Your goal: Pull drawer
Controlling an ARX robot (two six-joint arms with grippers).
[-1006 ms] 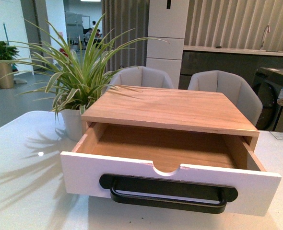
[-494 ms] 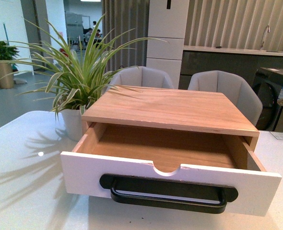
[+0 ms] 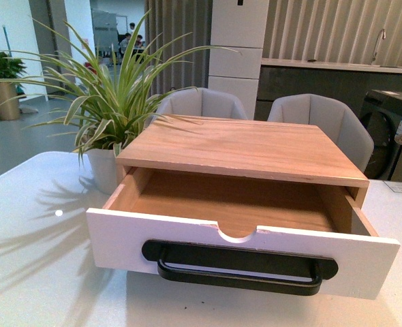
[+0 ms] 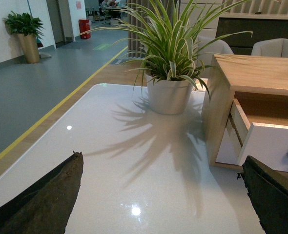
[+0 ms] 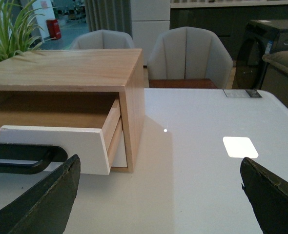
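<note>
The drawer (image 3: pixel 187 242) stands pulled well out of its wooden cabinet (image 3: pixel 242 146), white front toward me, with the black bar handle (image 3: pixel 238 267) low on the panel and light wood inside. Neither arm shows in the front view. My left gripper (image 4: pixel 163 197) hangs open over bare table to the left of the cabinet, and the drawer (image 4: pixel 273 146) shows at the edge of its view. My right gripper (image 5: pixel 161 197) is open over the table to the right of the cabinet, apart from the drawer (image 5: pixel 51 146) and its handle (image 5: pixel 22 158).
A potted plant (image 3: pixel 102 112) in a white pot stands at the cabinet's back left. The cabinet rests on a white table (image 3: pixel 31 272). Two grey chairs (image 3: pixel 320 122) sit behind the table. A small label (image 5: pixel 242 93) lies near the table's far right edge.
The front view has shifted slightly, so the drawer and cabinet sit a little higher in it. The drawer looks equally far out.
</note>
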